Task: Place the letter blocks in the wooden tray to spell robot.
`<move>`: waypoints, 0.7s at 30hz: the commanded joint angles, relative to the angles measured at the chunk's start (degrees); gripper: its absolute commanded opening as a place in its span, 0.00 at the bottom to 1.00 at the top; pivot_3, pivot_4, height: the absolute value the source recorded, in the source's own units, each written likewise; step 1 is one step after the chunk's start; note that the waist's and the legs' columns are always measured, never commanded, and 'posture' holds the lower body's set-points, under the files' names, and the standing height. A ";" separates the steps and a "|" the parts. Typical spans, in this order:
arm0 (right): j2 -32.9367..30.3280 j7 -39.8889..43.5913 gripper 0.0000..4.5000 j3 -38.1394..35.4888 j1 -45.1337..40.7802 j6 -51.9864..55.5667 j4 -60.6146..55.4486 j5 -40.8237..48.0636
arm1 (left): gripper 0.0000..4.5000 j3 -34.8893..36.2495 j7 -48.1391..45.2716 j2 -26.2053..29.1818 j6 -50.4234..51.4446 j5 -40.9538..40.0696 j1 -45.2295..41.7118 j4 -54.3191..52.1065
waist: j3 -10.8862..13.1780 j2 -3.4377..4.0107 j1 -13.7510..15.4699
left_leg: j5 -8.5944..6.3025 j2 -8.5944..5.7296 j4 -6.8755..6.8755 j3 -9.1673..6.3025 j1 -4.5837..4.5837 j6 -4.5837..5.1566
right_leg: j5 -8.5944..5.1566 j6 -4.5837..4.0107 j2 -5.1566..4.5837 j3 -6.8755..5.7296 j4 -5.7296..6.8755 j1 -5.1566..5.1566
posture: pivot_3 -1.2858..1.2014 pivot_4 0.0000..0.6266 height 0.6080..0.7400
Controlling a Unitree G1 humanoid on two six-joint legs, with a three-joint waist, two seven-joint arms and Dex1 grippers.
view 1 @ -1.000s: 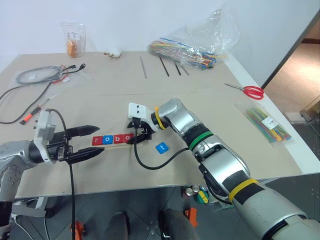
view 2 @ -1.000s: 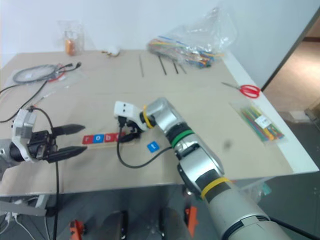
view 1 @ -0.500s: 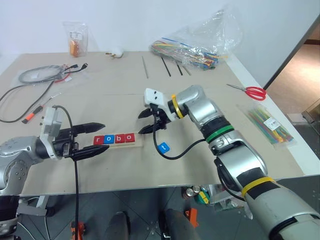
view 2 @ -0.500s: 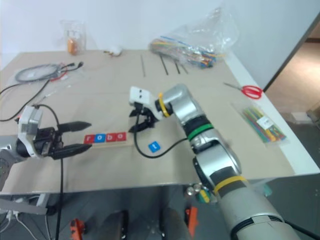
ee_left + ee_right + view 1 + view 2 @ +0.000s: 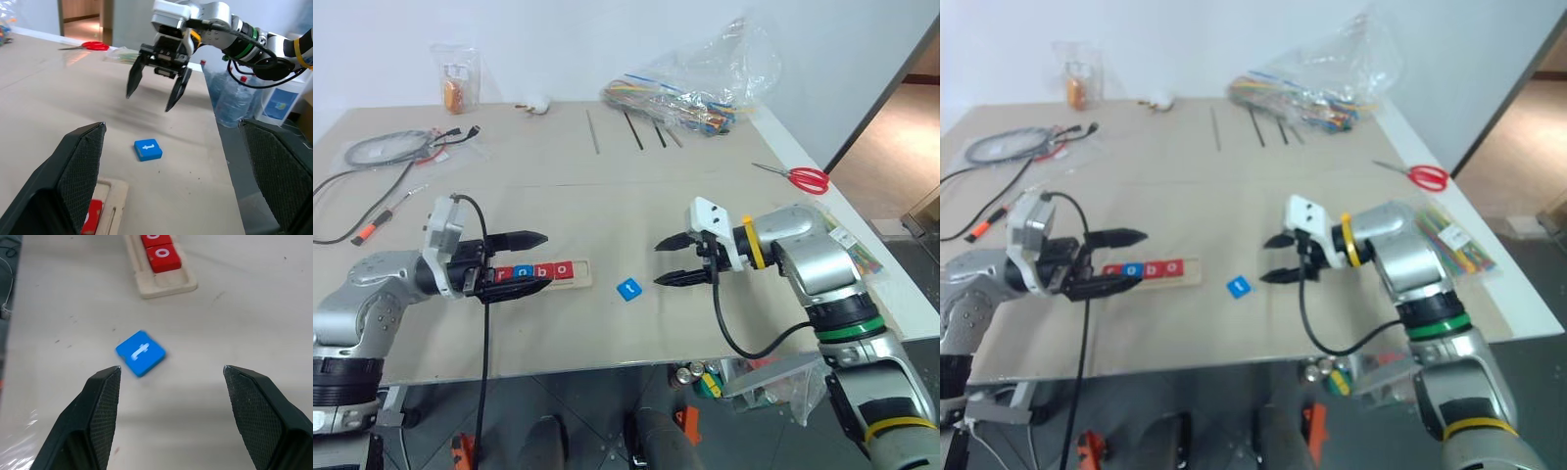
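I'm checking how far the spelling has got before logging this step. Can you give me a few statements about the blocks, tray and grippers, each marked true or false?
1. The blue t block lies on the table, outside the wooden tray. True.
2. The right gripper is shut on the t block. False: its fingers are open and empty, off to one side of the block.
3. Four letter blocks sit in the tray, reading r, o, b, o. True.
4. The tray's slot nearest the t block is already filled. False: that end is bare wood.
5. The left gripper is open, with its fingers at the tray's other end. True.
6. The red-handled scissors lie between the tray and the t block. False: they lie far off, near the table's right edge.
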 commanded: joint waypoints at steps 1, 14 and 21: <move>-0.55 -1.64 0.77 -2.41 -0.80 0.75 -0.46 2.64 | 1.00 -0.51 -1.25 -0.39 -0.99 0.59 -2.30 1.35 | 0.00 0.00 0.06 | 0.01 0.00 0.01 -0.01 0.01 0.00 | 0.00 0.00 0.00 0.00 0.01 0.01 | 0.52 0.24 1.00; 1.20 -2.14 0.77 4.69 -1.33 -14.21 13.47 -2.71 | 1.00 -2.01 -5.02 -0.65 -0.32 1.65 -5.77 4.39 | 0.00 0.00 0.11 | 0.03 -0.05 0.03 0.00 -0.09 -0.03 | -0.06 0.07 -0.02 0.04 0.01 0.01 | 0.52 0.24 1.00; 6.00 -0.08 0.77 5.64 -5.01 -19.94 20.91 -3.16 | 1.00 -2.19 -5.37 -0.51 0.11 2.00 -5.50 3.59 | 0.00 0.00 0.06 | 0.03 -0.04 0.04 -0.01 -0.07 -0.03 | -0.02 0.07 0.01 0.05 0.06 0.00 | 0.52 0.24 1.00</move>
